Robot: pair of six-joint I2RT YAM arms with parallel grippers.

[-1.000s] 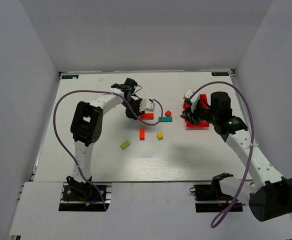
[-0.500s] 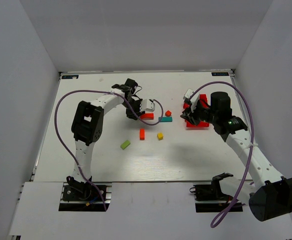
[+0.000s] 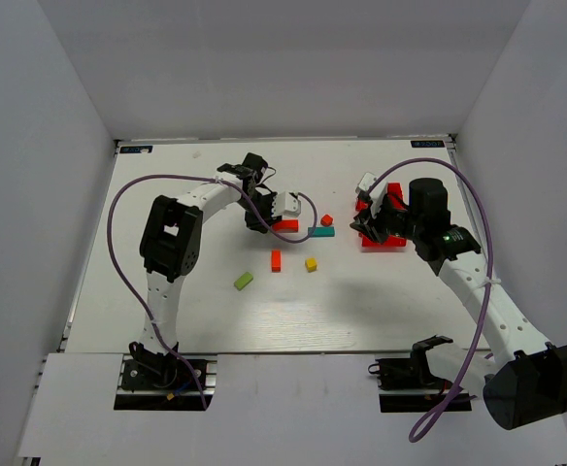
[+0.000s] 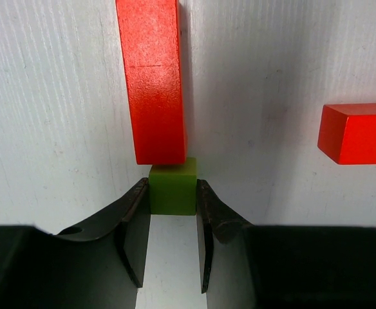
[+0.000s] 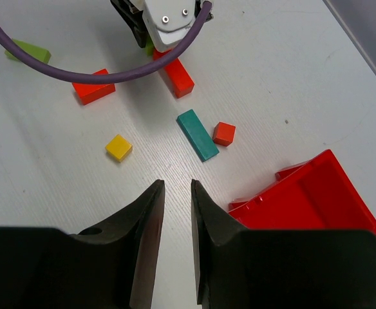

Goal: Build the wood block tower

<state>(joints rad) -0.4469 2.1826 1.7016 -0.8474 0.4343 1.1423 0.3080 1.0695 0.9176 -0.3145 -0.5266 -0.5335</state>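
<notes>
Barely begun: no stack anywhere, with teal bar (image 5: 197,134), small red cube (image 5: 224,133), yellow cube (image 5: 119,147) and lime bar (image 3: 243,281) scattered singly around centre frame. Left gripper (image 4: 173,215) clamped on green cube (image 4: 172,187), butted against long red bar (image 4: 150,77), seemingly on the table. Right gripper (image 5: 177,193) slightly parted, holding nothing, near red bin (image 5: 310,193).

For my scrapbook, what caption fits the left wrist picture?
Left gripper pinches a green cube at the end of a red bar.

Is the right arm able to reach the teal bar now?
Probably yes: the right end effector hangs empty near the teal bar, bare table between them; only a small red cube lies beside it.
</notes>
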